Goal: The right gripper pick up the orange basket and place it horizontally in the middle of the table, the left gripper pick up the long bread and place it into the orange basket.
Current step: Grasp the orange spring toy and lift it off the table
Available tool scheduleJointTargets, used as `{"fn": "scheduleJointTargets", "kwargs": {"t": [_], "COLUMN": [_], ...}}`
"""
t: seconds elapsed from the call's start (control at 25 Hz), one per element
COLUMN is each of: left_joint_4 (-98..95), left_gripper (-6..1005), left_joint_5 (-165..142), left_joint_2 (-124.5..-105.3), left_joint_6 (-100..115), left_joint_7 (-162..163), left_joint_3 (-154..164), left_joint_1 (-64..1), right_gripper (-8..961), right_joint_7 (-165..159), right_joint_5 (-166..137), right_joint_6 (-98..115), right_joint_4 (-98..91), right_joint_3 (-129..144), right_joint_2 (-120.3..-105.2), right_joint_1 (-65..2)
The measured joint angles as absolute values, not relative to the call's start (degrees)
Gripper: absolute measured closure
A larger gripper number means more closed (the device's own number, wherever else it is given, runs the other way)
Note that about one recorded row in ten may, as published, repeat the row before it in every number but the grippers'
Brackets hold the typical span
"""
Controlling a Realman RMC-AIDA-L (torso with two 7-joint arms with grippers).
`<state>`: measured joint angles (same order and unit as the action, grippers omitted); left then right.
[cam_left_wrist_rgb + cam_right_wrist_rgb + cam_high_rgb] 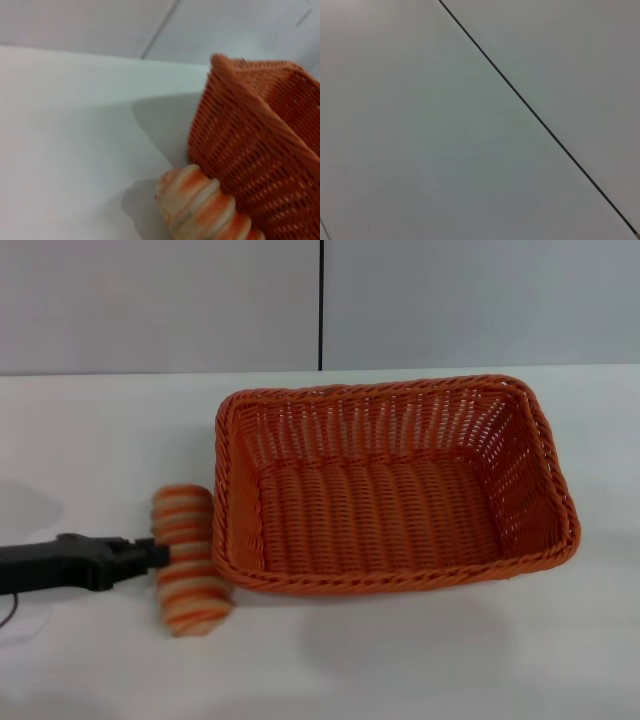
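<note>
Long bread (188, 560) beside orange basket (390, 485); left gripper (160, 556) fingertips hidden.

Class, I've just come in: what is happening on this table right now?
The left gripper has reached in from the robot's left to the bread, which lies on the table against the left wall of the basket. The basket sits mid-table with nothing in it. The right gripper is out of sight.

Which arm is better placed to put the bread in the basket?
Left. The left gripper is already at the long bread, beside the orange basket. The right arm is out of the head view.
</note>
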<state>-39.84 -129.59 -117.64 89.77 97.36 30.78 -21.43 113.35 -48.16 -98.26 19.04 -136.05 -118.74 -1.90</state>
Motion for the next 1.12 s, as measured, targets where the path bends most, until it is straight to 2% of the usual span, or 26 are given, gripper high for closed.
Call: {"fn": "scheduleJointTargets", "kwargs": {"t": [0.48,0.68,1.0,1.12], "left_joint_4": [-49.0,-49.6,-49.3,-49.2], "left_gripper": [811,894,1001,935], "left_joint_5": [-129.4,-129.1,-129.1,-129.3], "left_joint_2": [-114.97,-113.44,-113.50,-113.16], "left_joint_6": [91.1,91.6,92.7,94.2], "left_joint_7": [100.3,101.1,100.8,101.0], "left_joint_3": [25.4,24.3,24.7,25.4], "left_joint_1": [-22.1,-23.4,-24.4,-25.0], "right_gripper": [256,258,259,259], "right_joint_7": [113.4,113.4,113.5,113.7], "right_joint_5": [-48.2,-48.2,-48.2,-48.2], "right_joint_6": [-98.1,-97.7,-97.5,-97.5], "right_joint_4": [18.9,18.8,18.3,18.3], "right_joint_3": [-136.2,-136.3,-136.5,-136.5], "right_joint_2": [-118.74,-118.74,-118.81,-118.82], "right_joint_1": [-3.0,-3.8,-4.4,-4.5]}}
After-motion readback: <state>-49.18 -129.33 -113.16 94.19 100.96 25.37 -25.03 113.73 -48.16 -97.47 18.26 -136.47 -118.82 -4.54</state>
